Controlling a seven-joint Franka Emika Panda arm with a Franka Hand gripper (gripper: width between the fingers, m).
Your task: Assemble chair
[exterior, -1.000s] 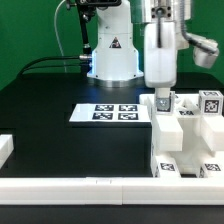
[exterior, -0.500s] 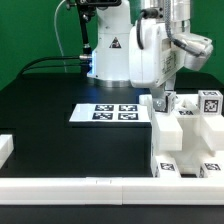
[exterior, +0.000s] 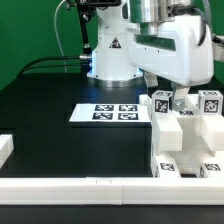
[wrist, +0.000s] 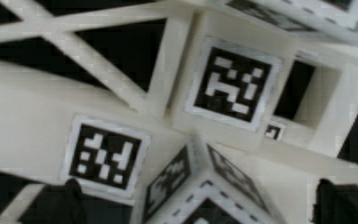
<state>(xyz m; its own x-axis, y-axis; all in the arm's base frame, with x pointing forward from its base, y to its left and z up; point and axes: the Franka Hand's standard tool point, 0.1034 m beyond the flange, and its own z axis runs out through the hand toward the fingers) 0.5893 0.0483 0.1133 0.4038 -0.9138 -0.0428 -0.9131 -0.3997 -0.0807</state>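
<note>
The chair (exterior: 185, 140) is a blocky white shape made of dull plastic, with black-and-white square tags stuck on its sides. It stands on the black worktop (exterior: 70, 150) at the exterior view's right, just beside the marker board (exterior: 108, 113) (a thin flat white sheet with four tags). Up close, the wrist view shows white bars crossing and big checkered tags. The shiny white gripper (exterior: 168, 92) hangs just above the chair, and its jaws are open. A white rail (exterior: 60, 187) runs along the front edge. A green wall (exterior: 25, 30) stands behind.
</note>
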